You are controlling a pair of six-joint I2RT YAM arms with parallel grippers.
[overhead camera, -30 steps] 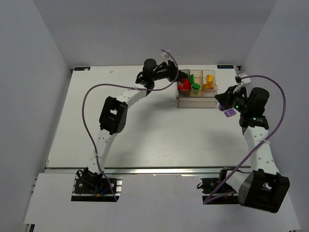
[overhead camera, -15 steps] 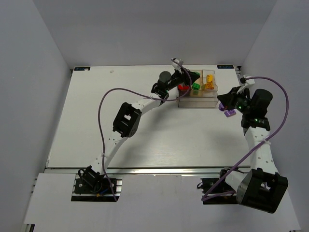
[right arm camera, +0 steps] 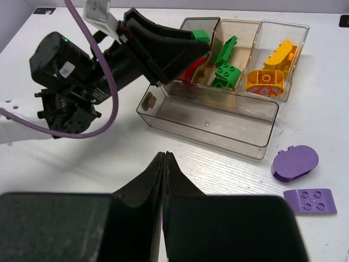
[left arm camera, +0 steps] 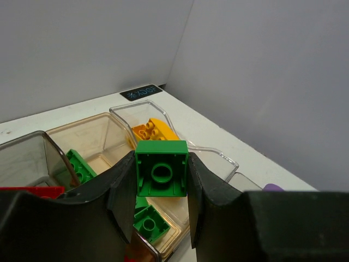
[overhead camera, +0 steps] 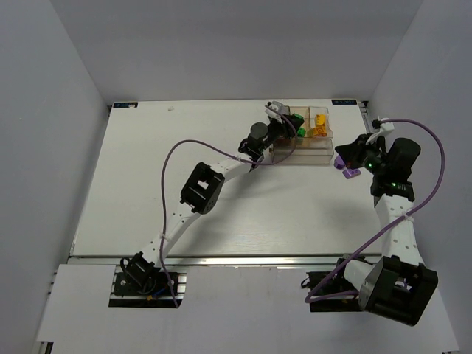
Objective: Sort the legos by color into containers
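My left gripper [left arm camera: 162, 177] is shut on a green lego [left arm camera: 162, 168] and holds it above the amber middle bin [left arm camera: 103, 136] of the containers [overhead camera: 318, 144]. It also shows in the top view [overhead camera: 290, 125] and the right wrist view [right arm camera: 192, 39]. The grey bin [right arm camera: 192, 22] holds red legos [right arm camera: 188, 70]. The amber bin holds green legos [right arm camera: 226, 73]. The clear bin holds yellow legos [right arm camera: 265, 81]. Two purple legos [right arm camera: 294, 162] [right arm camera: 310, 200] lie on the table right of the containers. My right gripper [right arm camera: 164, 155] is shut and empty, in front of the shallow tray [right arm camera: 212, 117].
The white table [overhead camera: 184, 184] ends at grey walls at the back and on both sides. The left arm [overhead camera: 203, 184] stretches diagonally across the table's middle, with its purple cable looping above it. The front tray holds no legos.
My left gripper has moved right with the green lego, from beside the grey bin to above the middle bin. My right gripper has shifted slightly right.
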